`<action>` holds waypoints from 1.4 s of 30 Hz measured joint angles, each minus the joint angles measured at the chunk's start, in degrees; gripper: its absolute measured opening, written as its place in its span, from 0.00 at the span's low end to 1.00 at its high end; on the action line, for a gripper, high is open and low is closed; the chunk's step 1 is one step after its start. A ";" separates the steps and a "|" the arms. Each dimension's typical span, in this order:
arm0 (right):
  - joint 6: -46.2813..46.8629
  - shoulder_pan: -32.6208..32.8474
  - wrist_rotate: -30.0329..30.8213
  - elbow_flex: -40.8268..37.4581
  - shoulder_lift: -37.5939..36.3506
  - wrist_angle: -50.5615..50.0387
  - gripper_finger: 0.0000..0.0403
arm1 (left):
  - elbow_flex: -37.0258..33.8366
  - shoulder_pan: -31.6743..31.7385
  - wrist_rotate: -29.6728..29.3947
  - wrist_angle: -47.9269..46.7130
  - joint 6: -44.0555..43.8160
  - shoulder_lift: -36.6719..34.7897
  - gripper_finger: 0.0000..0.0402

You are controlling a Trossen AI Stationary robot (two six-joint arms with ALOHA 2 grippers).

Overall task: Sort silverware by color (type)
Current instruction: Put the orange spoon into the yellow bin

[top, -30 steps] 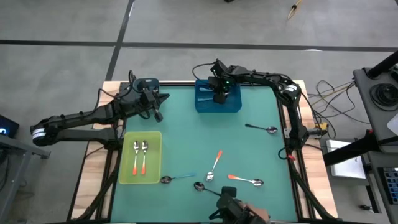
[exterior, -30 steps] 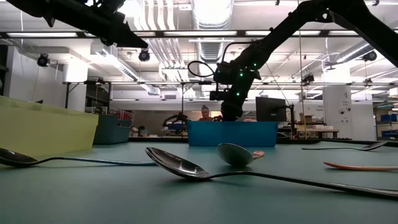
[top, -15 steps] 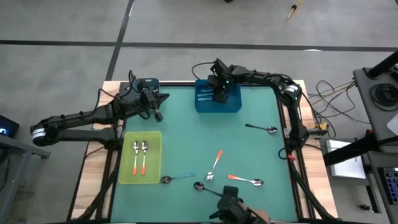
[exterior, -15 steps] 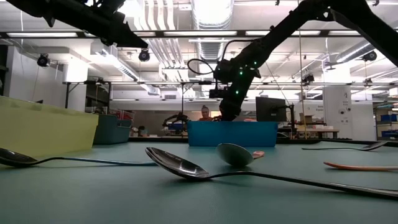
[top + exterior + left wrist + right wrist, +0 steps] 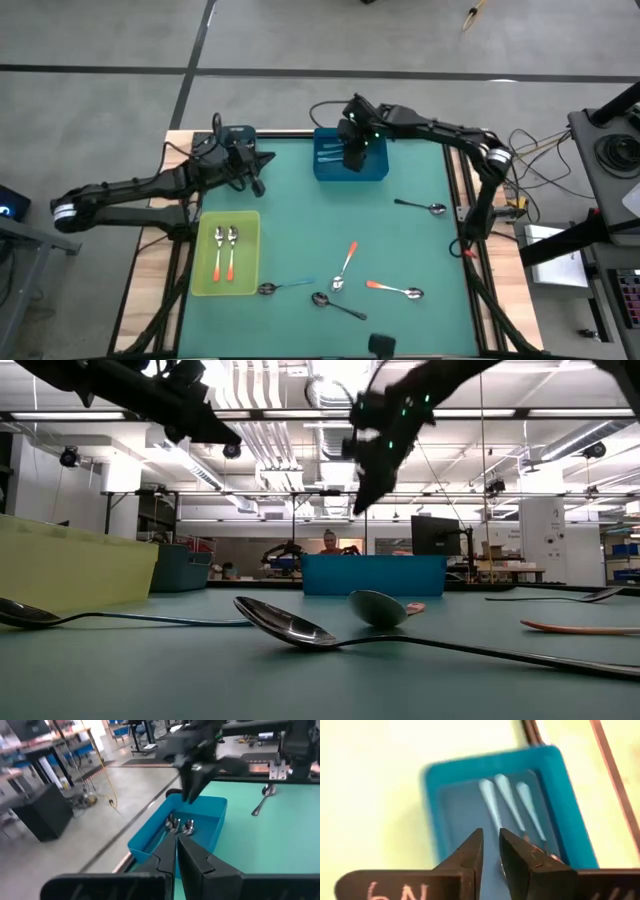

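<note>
The right tool (image 5: pixel 352 150) has lifted clear of the blue bin (image 5: pixel 378 170), fingers slightly parted and holding nothing, leaving three blue-handled spoons (image 5: pixel 507 802) inside. Two orange ones sit in the yellow tray (image 5: pixel 250 285); five lie loose on the worktop (image 5: pixel 290 230), unobstructed. The left tool (image 5: pixel 255 170) waits closed near the back-left corner.

Right arm reached in from right side toward table's far edge, elbow bent; right gripper (image 5: pixel 352 152) pointed down, fingers slightly apart, nothing between them; left arm stretched from left, left gripper (image 5: pixel 255 181) closed, empty, near far-left corner.
</note>
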 joint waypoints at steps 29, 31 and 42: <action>14.46 25.80 8.38 -19.94 -16.77 -0.17 0.09 | 0.00 -13.47 5.57 -1.88 -22.15 0.69 0.00; 16.74 27.23 8.36 -21.25 -17.20 -0.25 0.09 | 0.00 -14.51 5.57 -1.60 -23.02 0.69 0.00; 31.17 37.31 7.32 -25.81 -17.50 -2.26 0.09 | 0.00 -20.31 5.55 0.25 -26.74 0.69 0.00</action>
